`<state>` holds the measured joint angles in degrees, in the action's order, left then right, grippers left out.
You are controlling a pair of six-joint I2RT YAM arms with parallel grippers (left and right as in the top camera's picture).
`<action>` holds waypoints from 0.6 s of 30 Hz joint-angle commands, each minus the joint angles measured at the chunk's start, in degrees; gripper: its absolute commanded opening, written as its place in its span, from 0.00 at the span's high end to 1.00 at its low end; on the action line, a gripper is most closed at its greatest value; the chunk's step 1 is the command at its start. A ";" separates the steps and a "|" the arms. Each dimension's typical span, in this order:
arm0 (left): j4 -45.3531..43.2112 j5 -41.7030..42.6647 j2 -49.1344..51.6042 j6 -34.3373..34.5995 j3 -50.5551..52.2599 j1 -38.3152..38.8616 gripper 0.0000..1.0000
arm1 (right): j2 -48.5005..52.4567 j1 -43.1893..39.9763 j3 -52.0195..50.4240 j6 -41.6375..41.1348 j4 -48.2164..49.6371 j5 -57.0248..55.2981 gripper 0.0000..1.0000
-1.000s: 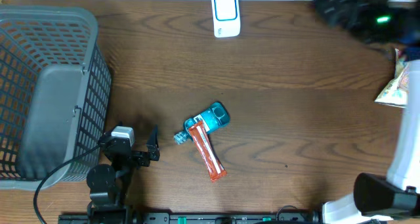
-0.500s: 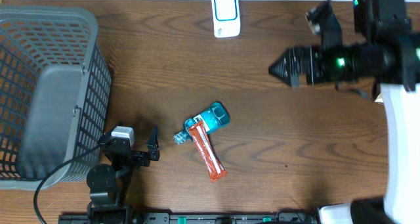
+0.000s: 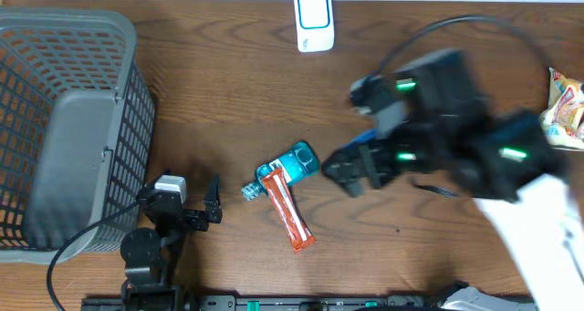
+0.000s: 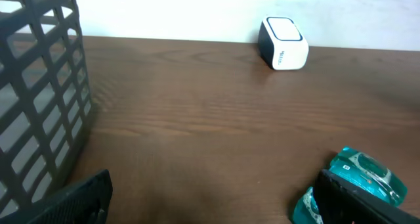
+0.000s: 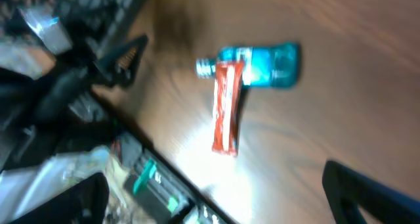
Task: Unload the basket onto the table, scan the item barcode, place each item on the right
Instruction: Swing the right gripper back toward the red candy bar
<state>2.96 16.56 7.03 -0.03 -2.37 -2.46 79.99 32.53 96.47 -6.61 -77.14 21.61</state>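
Observation:
A teal bottle [image 3: 297,162] lies mid-table with a red packet [image 3: 288,215] resting against it and angled toward the front edge. Both appear, blurred, in the right wrist view: bottle [image 5: 266,63], packet [image 5: 226,109]. The white scanner [image 3: 314,20] with a blue face stands at the back edge, scanner [image 4: 284,43]. My right gripper [image 3: 349,174] hovers, motion-blurred, just right of the bottle, open and empty [image 5: 216,204]. My left gripper [image 3: 187,202] rests open left of the items; the bottle [image 4: 364,175] shows beside its right finger [image 4: 357,201].
A grey mesh basket [image 3: 64,119] fills the left side, close to the left arm. A snack bag [image 3: 564,110] lies at the right edge. The arms' base rail [image 3: 274,302] runs along the front edge.
The right arm has swung from the back right corner down and left to the table's middle, ending just right of the bottle. The left arm and the items have not moved.

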 commanded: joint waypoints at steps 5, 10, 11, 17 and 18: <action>0.79 0.33 -0.20 -0.35 1.55 0.02 0.02 | 3.26 10.60 -23.96 -8.68 20.83 -0.70 0.01; 0.79 0.33 -0.20 -0.35 1.55 0.02 0.02 | 7.37 12.74 -32.06 -9.07 29.79 -0.07 0.01; 0.79 0.33 -0.20 -0.35 1.55 0.02 0.02 | 8.33 12.72 -32.59 -9.27 30.56 -0.04 0.01; 0.79 0.33 -0.20 -0.35 1.55 0.02 0.02 | 13.07 12.72 -33.55 -3.98 33.00 8.92 0.01; 0.79 0.33 -0.20 -0.35 1.55 0.02 0.02 | 13.64 12.72 -33.55 -1.11 32.96 10.93 0.01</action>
<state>2.96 16.58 7.03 -0.03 -2.37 -2.46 91.64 45.01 63.26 -14.00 -44.38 24.73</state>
